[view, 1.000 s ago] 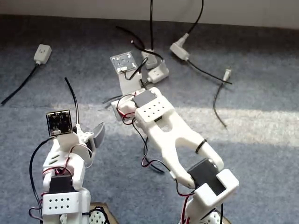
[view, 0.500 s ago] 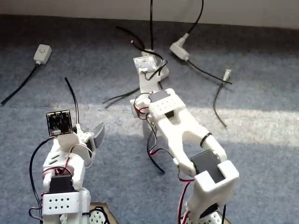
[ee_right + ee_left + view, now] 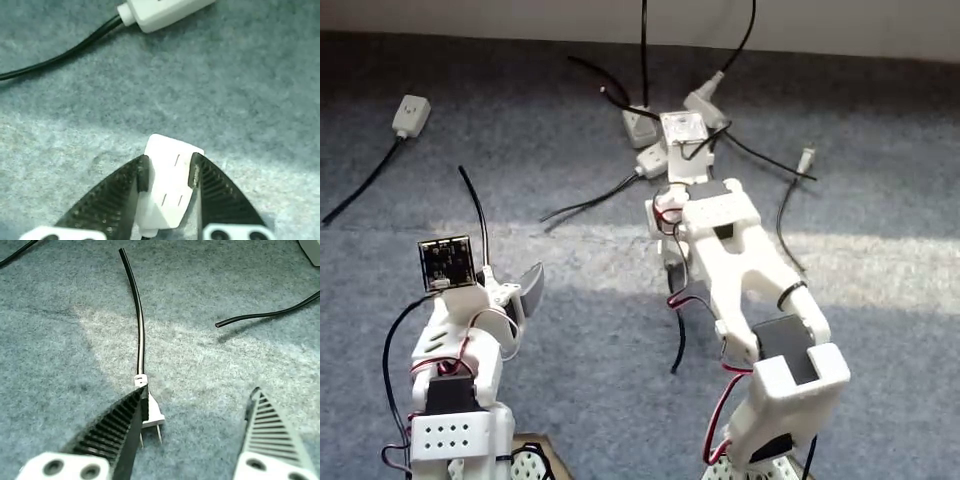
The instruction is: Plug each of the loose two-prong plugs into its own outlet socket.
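The bench [image 3: 905, 300] has a grey-blue, fuzzy cover. The outlet socket [image 3: 170, 185] is white with dark slots, between the black ribbed fingers [image 3: 115, 195] of the right end effector [image 3: 170, 159]. Near that socket a second socket [image 3: 160, 12] is white, with a black socket cord [image 3: 60, 57]. The loose plug [image 3: 151, 412] is white, with silver-grey prongs and a black plug cord [image 3: 137, 315].

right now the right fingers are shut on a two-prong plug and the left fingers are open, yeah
No. The right wrist view shows the right fingers shut on an outlet socket, not a plug. The left fingers are open.
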Robot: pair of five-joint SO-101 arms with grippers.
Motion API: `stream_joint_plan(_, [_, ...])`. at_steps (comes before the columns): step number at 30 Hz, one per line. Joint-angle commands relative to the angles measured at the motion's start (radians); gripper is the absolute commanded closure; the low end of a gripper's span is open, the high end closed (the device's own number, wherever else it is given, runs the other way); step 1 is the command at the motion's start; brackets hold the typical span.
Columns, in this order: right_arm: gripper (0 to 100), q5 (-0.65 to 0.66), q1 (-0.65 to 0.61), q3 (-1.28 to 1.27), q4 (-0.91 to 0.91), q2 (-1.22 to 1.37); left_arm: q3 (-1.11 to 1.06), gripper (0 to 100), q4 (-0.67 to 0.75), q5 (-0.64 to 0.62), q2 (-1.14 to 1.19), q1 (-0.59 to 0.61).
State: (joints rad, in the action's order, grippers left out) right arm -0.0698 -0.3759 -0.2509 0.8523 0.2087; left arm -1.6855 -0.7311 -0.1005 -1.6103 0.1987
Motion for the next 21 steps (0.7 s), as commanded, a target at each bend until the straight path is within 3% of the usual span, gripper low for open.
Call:
stream_joint_plan(1, [86.1, 0.014, -0.005, 0.028, 0.018, -0.053, -0.018, 69, -0.003, 0.008, -0.012, -0.013])
stream_joint_plan(13, [86.1, 0.014, -0.091, 0.039, 0.024, -0.308, -0.018, 69, -0.003, 0.008, -0.012, -0.013])
stream_joint_plan(16, [86.1, 0.014, -0.010, 0.039, 0.087, -0.355, -0.018, 69, -0.003, 0.021, -0.012, -0.004])
stream_joint_plan(21, [86.1, 0.014, 0.168, 0.022, 0.229, -0.383, 0.035, 69, -0.014, 0.155, -0.013, 0.062])
